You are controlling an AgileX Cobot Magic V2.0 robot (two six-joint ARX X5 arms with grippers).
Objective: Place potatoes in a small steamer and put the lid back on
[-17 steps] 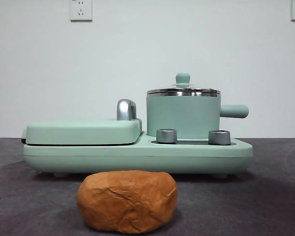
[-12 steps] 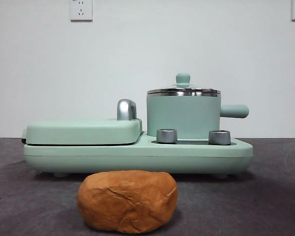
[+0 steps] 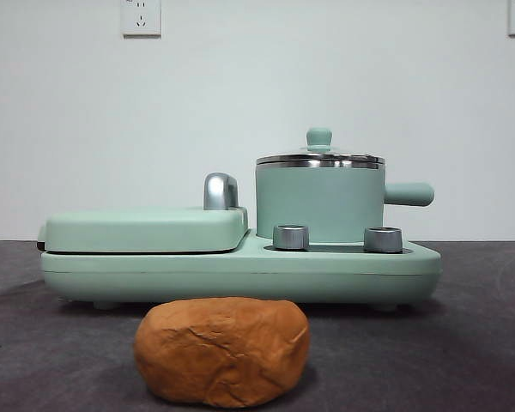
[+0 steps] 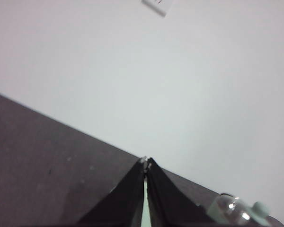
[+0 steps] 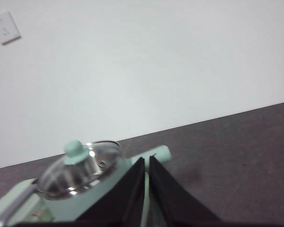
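Potatoes (image 3: 222, 351) are represented by a single orange-brown lump with a creased skin, seen lying on the dark table (image 3: 481, 343) at the near edge of the front view, just in front of the mint-green cooker base (image 3: 240, 273) and apart from it; no gripper is seen touching the lump. On the right half of that base the small steamer (image 3: 319, 204) is seen standing upright, its stubby side handle (image 3: 409, 194) pointed to the right; the lid (image 3: 319, 158) is seated flat on the steel rim, its green knob (image 3: 318, 137) upward. Two steel dials (image 3: 291, 237) are set at the foot of the pot; to the left the flat griddle cover (image 3: 146, 229) is closed, with a chrome handle (image 3: 221, 190) beside it. Neither arm is seen in the front view.

In the left wrist view the left gripper (image 4: 146, 162) is held above the table with its jaws pressed together — nothing is gripped between them; the lid (image 4: 236, 210) is glimpsed at the frame's corner, well apart from the tips. In the right wrist view the right gripper (image 5: 146, 160) is likewise held closed on nothing; the lid (image 5: 78, 171) and the steamer's handle (image 5: 161, 153) are seen just beyond its tips, not touched. White wall with a socket (image 3: 141, 16) is seen behind.
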